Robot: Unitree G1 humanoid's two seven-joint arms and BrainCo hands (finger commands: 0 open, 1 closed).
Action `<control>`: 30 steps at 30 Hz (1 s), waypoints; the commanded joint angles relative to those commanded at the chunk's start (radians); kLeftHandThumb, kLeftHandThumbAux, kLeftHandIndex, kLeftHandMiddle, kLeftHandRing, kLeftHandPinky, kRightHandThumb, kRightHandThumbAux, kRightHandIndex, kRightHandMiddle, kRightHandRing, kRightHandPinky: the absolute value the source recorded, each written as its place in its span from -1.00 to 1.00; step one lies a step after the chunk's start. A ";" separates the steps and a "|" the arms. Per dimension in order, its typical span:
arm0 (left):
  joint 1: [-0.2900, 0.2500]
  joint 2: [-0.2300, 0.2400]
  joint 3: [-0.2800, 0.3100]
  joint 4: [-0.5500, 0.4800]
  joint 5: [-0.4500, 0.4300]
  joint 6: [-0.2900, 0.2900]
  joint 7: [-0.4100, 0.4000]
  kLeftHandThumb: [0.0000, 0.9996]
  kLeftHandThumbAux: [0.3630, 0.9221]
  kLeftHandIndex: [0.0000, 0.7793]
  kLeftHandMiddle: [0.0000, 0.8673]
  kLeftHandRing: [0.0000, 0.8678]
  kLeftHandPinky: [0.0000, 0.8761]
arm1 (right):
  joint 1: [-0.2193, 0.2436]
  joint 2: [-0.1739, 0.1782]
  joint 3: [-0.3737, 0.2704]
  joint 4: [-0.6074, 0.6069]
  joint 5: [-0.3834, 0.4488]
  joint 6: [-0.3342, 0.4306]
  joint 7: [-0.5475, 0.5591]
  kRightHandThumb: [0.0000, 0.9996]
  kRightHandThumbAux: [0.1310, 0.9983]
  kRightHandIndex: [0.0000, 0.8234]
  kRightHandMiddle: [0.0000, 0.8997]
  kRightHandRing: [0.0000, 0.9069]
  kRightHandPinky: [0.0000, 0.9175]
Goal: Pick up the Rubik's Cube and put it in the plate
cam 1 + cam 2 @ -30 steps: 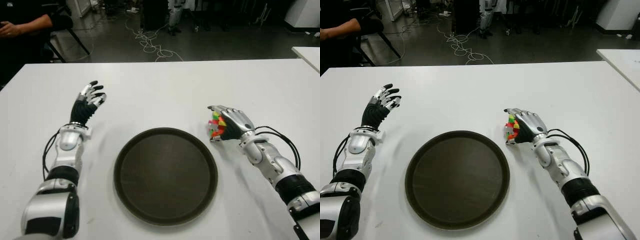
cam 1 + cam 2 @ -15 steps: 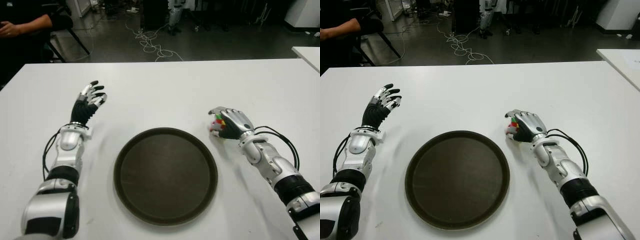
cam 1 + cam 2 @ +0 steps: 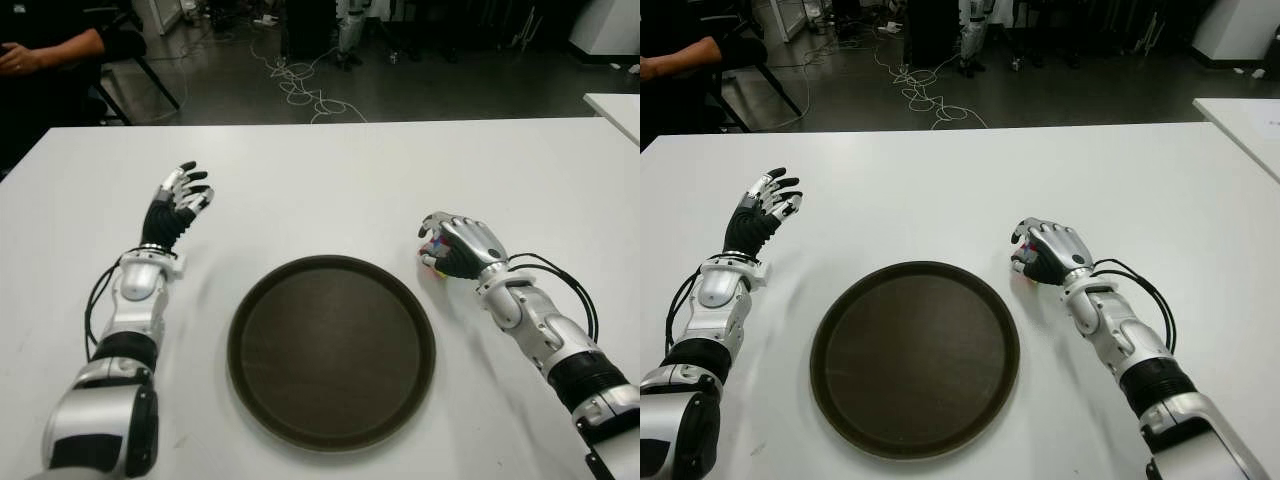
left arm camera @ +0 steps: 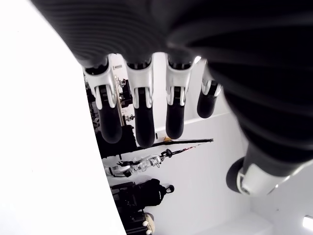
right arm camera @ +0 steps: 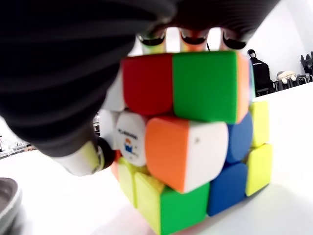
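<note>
Beside the plate (image 3: 331, 350), right hand (image 3: 458, 246) curls over the Rubik's Cube (image 5: 186, 142) on the counter (image 3: 330, 180) — shallow hold, may slip when lifted; left hand (image 3: 176, 206) open, empty.

Both eye views look forward and down from the head, sharing the white surface (image 3: 330, 180), the plate (image 3: 331, 349) and both arms. The left wrist view peers past its fingers (image 4: 142, 117); the right wrist view sits tight against the Rubik's Cube (image 5: 190, 142).

R hand (image 3: 462, 245) now curls further over the Rubik's Cube (image 5: 188, 142) vs 1 s ago; its colours, plainly showing then, are nearly hidden under the fingers (image 3: 1032, 236) in eye views.
</note>
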State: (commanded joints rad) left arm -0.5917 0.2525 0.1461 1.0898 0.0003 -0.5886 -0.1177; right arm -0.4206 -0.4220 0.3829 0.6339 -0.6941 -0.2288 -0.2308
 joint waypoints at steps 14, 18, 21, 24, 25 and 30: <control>0.004 -0.006 0.009 -0.003 -0.015 -0.003 -0.007 -0.93 -0.14 -0.71 -0.52 -0.51 -0.43 | 0.007 0.001 -0.001 0.000 -0.002 -0.018 -0.033 0.66 0.31 -0.13 0.16 0.11 0.21; 0.005 -0.005 0.009 -0.004 -0.018 -0.006 -0.014 -0.92 -0.14 -0.71 -0.52 -0.51 -0.43 | 0.006 0.002 -0.001 0.003 0.001 -0.020 -0.034 0.66 0.32 -0.14 0.16 0.09 0.21; 0.005 -0.005 0.009 -0.004 -0.020 -0.009 -0.018 -0.94 -0.18 -0.70 -0.51 -0.50 -0.43 | 0.006 0.001 -0.002 0.002 0.003 -0.021 -0.033 0.66 0.32 -0.14 0.16 0.09 0.18; 0.006 -0.004 0.010 -0.005 -0.023 -0.009 -0.025 -0.95 -0.20 -0.70 -0.52 -0.50 -0.44 | 0.007 0.002 -0.002 0.002 0.003 -0.019 -0.030 0.65 0.32 -0.14 0.16 0.09 0.18; 0.006 -0.004 0.010 -0.006 -0.023 -0.009 -0.026 -0.96 -0.20 -0.70 -0.52 -0.51 -0.44 | 0.006 0.002 -0.003 0.002 0.003 -0.018 -0.030 0.65 0.32 -0.14 0.16 0.09 0.18; 0.006 -0.004 0.010 -0.008 -0.023 -0.005 -0.025 -0.96 -0.21 -0.72 -0.54 -0.52 -0.44 | 0.005 0.003 -0.004 0.006 0.005 -0.020 -0.033 0.66 0.32 -0.13 0.15 0.08 0.18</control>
State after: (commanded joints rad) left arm -0.5852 0.2485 0.1557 1.0822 -0.0223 -0.5939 -0.1425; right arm -0.4157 -0.4185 0.3786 0.6397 -0.6888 -0.2487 -0.2637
